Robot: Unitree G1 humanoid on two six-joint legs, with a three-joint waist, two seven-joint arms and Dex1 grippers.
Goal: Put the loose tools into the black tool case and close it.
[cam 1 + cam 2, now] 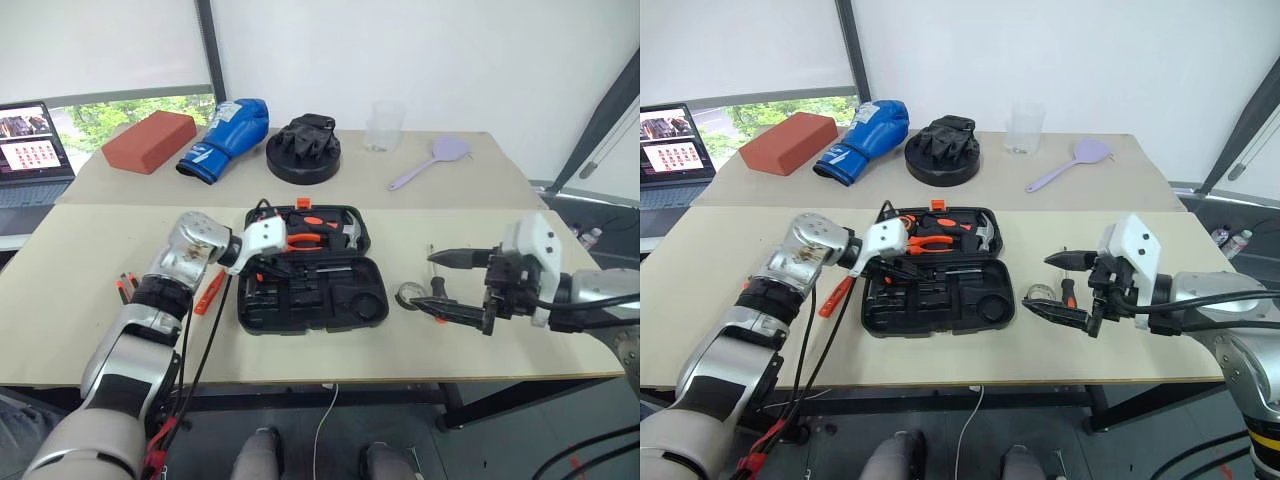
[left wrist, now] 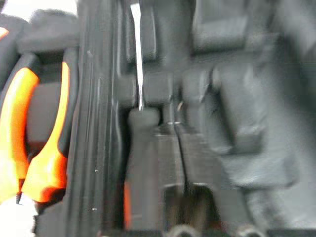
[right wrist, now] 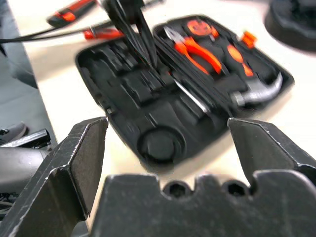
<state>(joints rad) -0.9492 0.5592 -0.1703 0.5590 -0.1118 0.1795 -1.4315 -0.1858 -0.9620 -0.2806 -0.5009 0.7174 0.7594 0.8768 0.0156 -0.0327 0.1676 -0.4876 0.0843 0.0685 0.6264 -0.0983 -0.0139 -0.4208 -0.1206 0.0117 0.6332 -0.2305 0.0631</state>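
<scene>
My main worry is the left gripper (image 1: 262, 268), down inside the open black tool case (image 1: 372, 310) at its near half: if it lifts carelessly it could drag the screwdriver (image 2: 138, 54) back out of its recess, or tilt the case. I cannot tell how its fingers stand. The right gripper (image 1: 1055, 286) hovers with fingers wide apart, holding nothing, over the small tape roll (image 1: 1039, 294) and a second screwdriver (image 1: 1069, 293) on the surface. The far half holds orange pliers (image 1: 312, 238) and a hammer (image 1: 349, 231). 2 loose tools (image 1: 210, 292) lie left of the case.
</scene>
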